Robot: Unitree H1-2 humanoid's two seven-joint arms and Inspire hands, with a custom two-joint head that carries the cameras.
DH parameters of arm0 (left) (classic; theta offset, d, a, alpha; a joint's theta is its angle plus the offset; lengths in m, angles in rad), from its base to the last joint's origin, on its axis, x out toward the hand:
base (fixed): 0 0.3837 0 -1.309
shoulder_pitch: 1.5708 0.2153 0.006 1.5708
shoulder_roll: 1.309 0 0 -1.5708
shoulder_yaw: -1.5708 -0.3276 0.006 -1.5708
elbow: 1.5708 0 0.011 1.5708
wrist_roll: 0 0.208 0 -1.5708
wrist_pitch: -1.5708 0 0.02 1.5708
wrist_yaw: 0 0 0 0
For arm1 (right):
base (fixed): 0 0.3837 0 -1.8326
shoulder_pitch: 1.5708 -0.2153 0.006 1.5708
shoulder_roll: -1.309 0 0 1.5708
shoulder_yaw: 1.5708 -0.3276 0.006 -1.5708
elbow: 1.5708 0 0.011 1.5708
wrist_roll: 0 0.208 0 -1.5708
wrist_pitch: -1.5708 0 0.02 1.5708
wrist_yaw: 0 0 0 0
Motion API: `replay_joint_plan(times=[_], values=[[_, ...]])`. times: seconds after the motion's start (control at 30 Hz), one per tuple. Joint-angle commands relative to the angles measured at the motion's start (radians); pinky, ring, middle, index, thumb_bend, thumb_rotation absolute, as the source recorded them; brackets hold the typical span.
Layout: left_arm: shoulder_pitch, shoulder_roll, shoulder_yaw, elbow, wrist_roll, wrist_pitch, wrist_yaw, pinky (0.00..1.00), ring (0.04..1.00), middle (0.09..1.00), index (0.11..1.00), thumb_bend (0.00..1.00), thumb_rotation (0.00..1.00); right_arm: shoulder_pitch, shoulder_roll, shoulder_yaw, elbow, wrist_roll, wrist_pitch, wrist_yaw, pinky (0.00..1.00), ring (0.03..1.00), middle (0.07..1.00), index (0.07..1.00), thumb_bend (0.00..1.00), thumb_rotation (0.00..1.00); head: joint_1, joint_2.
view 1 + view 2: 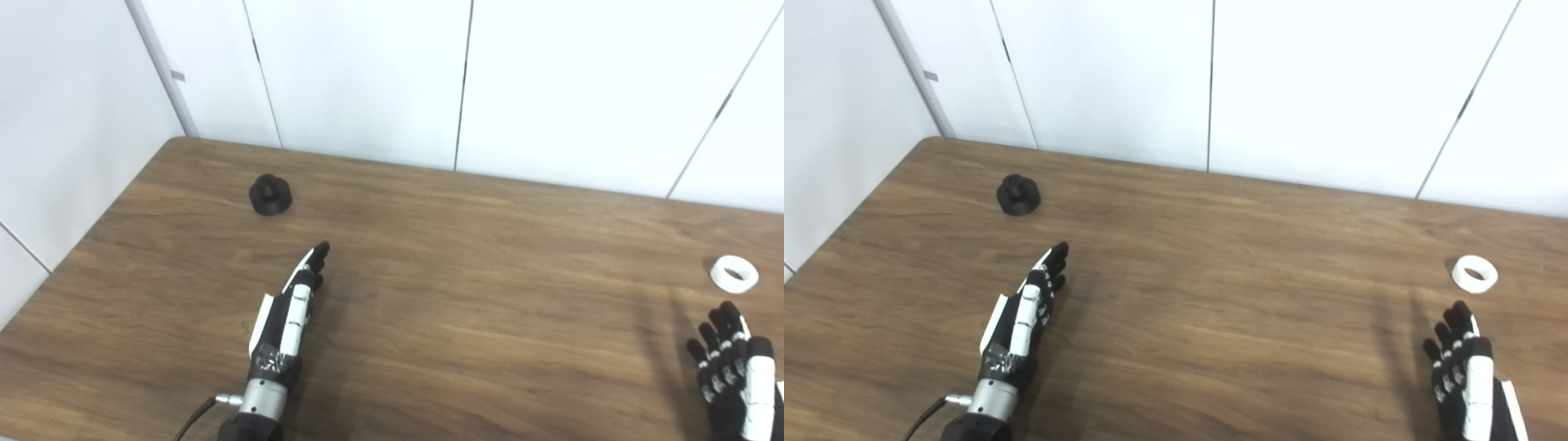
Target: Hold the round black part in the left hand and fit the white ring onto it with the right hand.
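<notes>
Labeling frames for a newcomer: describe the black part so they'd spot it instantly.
Start at the wooden table's far left corner, where the white wall panels meet. The round black part sits just inside that corner, beyond the open left hand. It is a squat dark disc with a raised knob, unlike the white ring far right.

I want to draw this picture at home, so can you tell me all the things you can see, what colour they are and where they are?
round black part: one, black, far left of the table, standing alone beyond the left hand
white ring: one, white, lying flat at the right side of the table, just beyond the right hand
table: one, brown wood grain, fills the lower picture
wall panels: several, white, behind the table
left hand: one, black and white, open, holds nothing
right hand: one, black and white, open, bottom right, holds nothing
</notes>
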Motion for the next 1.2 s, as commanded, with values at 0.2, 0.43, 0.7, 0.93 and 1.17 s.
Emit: replay_joint_plan(times=[0.2, 0.43, 0.7, 0.93, 1.17], values=[[0.055, -0.050, -0.021, 0.022, 0.007, -0.060, 0.000, 1.00, 1.000, 0.996, 0.960, 0.41, 1.00, 0.020, -0.006, -0.003, -0.009, -0.034, -0.038, -0.014, 1.00, 0.982, 0.963, 0.958, 0.42, 1.00, 0.009, -0.023], [0.058, -0.053, -0.028, 0.027, 0.051, -0.053, 0.018, 1.00, 1.000, 0.985, 0.949, 0.44, 0.93, 0.020, -0.006, -0.002, 0.004, -0.047, -0.045, -0.023, 1.00, 0.950, 0.933, 0.931, 0.45, 0.97, 0.013, -0.039], [0.060, -0.046, -0.035, 0.026, 0.082, -0.040, 0.021, 1.00, 1.000, 0.998, 0.963, 0.50, 0.75, 0.019, -0.005, -0.001, 0.022, -0.034, -0.070, -0.018, 0.96, 0.932, 0.915, 0.907, 0.46, 0.90, 0.016, -0.056], [0.063, -0.052, -0.030, 0.019, 0.106, -0.021, 0.036, 1.00, 1.000, 0.985, 0.950, 0.57, 0.64, 0.022, -0.005, 0.001, 0.023, -0.038, -0.073, -0.019, 0.93, 0.919, 0.908, 0.896, 0.52, 0.89, 0.000, -0.054], [0.053, -0.048, -0.020, -0.046, 0.249, 0.029, 0.104, 1.00, 0.977, 0.953, 0.941, 0.66, 0.48, 0.020, -0.003, 0.007, 0.018, -0.052, -0.064, -0.029, 0.97, 0.926, 0.910, 0.900, 0.57, 0.88, -0.007, -0.048]])
